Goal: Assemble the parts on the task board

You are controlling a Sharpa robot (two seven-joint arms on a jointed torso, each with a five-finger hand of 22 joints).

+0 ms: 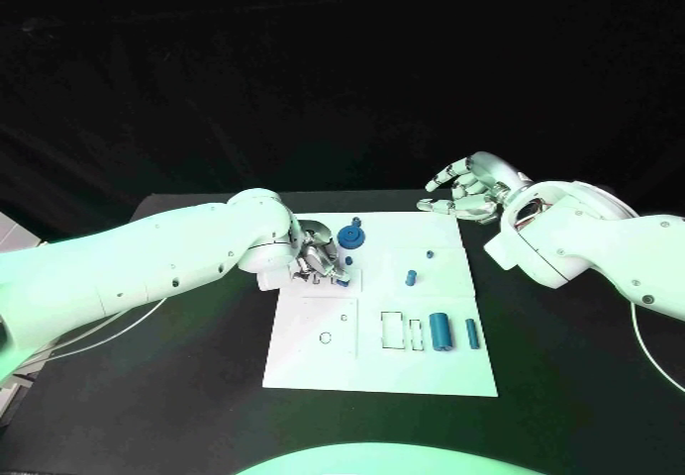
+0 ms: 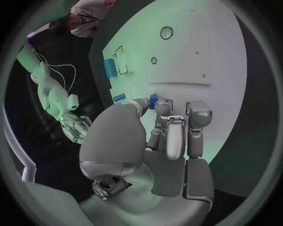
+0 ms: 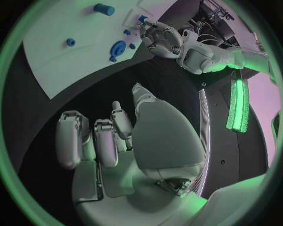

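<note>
The white task board [image 1: 429, 371] lies mid-table. My left hand [image 1: 320, 255] hovers over its far left part and pinches a small blue part [image 2: 153, 100] between thumb and fingertips, above the board surface [image 2: 188, 56]. A blue gear-shaped part [image 1: 352, 236] stands just beyond that hand. Two small blue pegs [image 1: 429, 254] [image 1: 410, 278] stand in the board's middle. Two blue cylinders [image 1: 441, 332] [image 1: 472, 333] lie near the right edge, beside empty slots [image 1: 393, 330]. My right hand [image 1: 464, 194] hangs above the black table past the board's far right corner, fingers loosely bent, holding nothing.
Two round holes [image 1: 326, 337] [image 1: 344, 318] sit in the board's near left area. In the right wrist view, the gear [image 3: 118, 48], a peg [image 3: 70, 42] and a cylinder [image 3: 104, 9] lie on the board ahead of my right hand [image 3: 147, 136]. Black table [image 1: 571, 376] surrounds the board.
</note>
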